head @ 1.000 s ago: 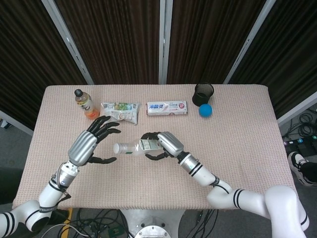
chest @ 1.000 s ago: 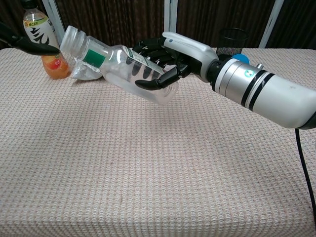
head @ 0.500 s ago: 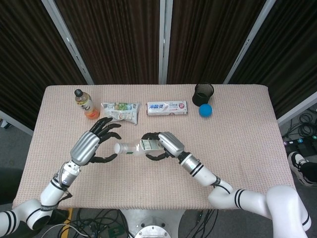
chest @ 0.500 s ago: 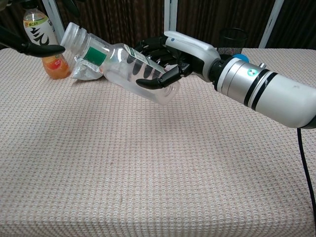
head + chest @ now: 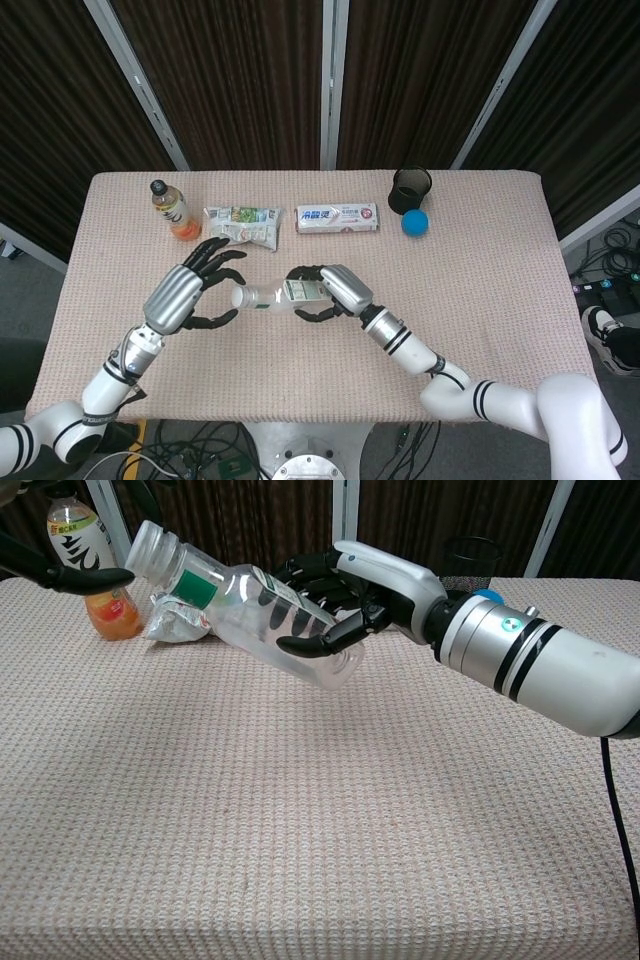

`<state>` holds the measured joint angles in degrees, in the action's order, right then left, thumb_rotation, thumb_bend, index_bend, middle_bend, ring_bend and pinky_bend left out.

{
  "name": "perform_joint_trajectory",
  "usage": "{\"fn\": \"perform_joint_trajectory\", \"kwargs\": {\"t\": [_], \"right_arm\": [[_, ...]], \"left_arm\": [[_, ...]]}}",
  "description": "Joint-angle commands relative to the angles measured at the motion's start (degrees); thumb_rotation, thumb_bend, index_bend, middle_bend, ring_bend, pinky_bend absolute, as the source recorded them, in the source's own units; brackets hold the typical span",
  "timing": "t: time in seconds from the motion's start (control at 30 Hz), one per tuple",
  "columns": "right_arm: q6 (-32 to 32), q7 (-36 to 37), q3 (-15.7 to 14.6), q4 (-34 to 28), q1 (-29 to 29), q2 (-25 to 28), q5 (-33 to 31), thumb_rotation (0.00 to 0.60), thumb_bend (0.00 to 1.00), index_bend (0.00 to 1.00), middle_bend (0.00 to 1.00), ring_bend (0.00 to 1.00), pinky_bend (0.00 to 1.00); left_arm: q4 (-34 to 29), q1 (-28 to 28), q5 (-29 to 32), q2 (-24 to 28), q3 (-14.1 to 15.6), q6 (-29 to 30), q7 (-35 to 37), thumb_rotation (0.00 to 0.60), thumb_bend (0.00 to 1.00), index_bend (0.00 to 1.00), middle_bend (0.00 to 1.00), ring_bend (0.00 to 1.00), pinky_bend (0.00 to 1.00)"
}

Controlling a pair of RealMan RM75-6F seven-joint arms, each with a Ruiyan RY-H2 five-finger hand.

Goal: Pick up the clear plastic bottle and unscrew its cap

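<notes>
Bottle (image 5: 250,605) of clear plastic hangs tilted above the counter (image 5: 480,290), its cap (image 5: 148,548) aimed at the left hand (image 5: 185,292), whose fingers (image 5: 222,262) are spread and grasping nothing, poised around the cap; contact cannot be told. Right of the cap, the right hand (image 5: 345,595) has its fingers wrapped round the body. A likely hazard: twisting could spin the smooth bottle in that grip, or crush its thin wall. Beyond the left fingers stand an orange drink bottle (image 5: 172,210) and a snack packet (image 5: 240,225); bare counter lies beneath both hands.
</notes>
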<state>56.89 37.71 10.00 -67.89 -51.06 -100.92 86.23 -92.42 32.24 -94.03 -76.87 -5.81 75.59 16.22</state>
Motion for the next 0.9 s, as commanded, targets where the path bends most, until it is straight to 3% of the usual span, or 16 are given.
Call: {"fn": "perform_joint_trajectory", "kwargs": {"t": [0.03,0.53,0.9], "right_arm": [[-0.05,0.04,0.01,0.04,-0.03,-0.05,-0.04,0.6,0.7,0.7,0.58,0.48,0.53],[-0.14,0.57,-0.09,0.06,-0.15,-0.01,0.07,0.6,0.7,0.7,0.58,0.48,0.54],[-0.15,1.15,-0.21,0.08,-0.16,0.24,0.21,0.6,0.7,0.7,0.58,0.49,0.54]], "left_arm": [[0.0,0.06,0.03,0.01,-0.03,-0.03,0.08,0.6,0.26,0.4,0.16,0.03,0.04],[0.14,0.49,0.43,-0.18,-0.1,-0.62,-0.27,0.6,0.3,0.42,0.16,0.03,0.04],[0.02,0.5,0.23,-0.21,0.09,-0.44,-0.04,0.6,0.34,0.49,0.17,0.03,0.04]]}}
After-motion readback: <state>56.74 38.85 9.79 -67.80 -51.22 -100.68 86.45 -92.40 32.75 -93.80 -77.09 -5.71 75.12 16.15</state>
